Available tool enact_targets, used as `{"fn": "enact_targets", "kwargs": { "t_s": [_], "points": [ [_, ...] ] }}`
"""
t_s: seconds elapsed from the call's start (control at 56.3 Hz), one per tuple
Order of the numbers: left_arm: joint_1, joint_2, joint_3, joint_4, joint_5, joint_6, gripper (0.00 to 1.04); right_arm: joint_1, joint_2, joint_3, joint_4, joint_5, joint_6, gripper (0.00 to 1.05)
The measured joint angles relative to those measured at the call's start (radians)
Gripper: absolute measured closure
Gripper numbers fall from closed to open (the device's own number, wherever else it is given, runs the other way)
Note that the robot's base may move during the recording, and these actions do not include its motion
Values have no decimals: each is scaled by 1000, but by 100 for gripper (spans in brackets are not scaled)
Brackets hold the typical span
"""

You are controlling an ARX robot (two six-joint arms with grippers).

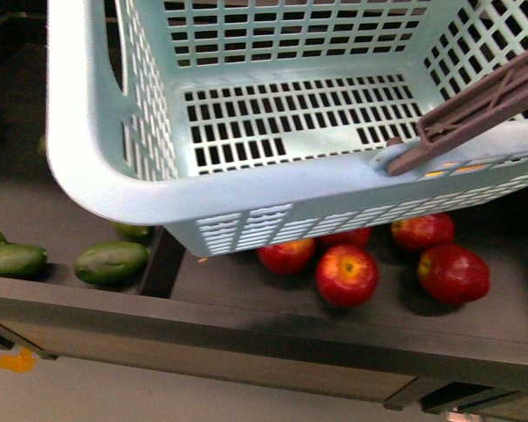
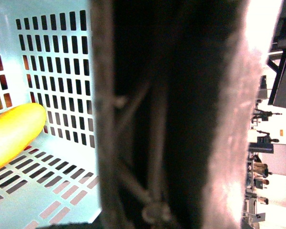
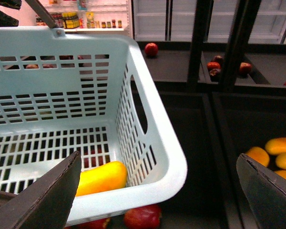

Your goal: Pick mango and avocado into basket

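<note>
Right gripper (image 3: 158, 157) gapes wide with nothing between its fingers, near the rim of the basket (image 3: 38, 38). The mango (image 3: 100, 177) lies on the basket floor in a corner (both wrist views show it). The left gripper holds the basket by the blurred handle (image 2: 171, 119). In the front view the avocado (image 1: 111, 262) sits on the shelf (image 1: 62, 211) at 8 o'clock, red apples (image 1: 346, 274) at 5 o'clock

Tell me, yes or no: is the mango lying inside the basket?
Yes, the right wrist view shows the mango lying on the slotted floor inside the basket.
</note>
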Motion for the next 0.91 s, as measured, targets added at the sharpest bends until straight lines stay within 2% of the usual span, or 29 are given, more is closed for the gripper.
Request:
{"fn": "enact_targets", "kwargs": {
  "t_s": [0.905],
  "points": [
    [7, 0, -2, 0, -5, 5, 92, 0, 1, -3, -1, 0, 0, 9]
  ]
}}
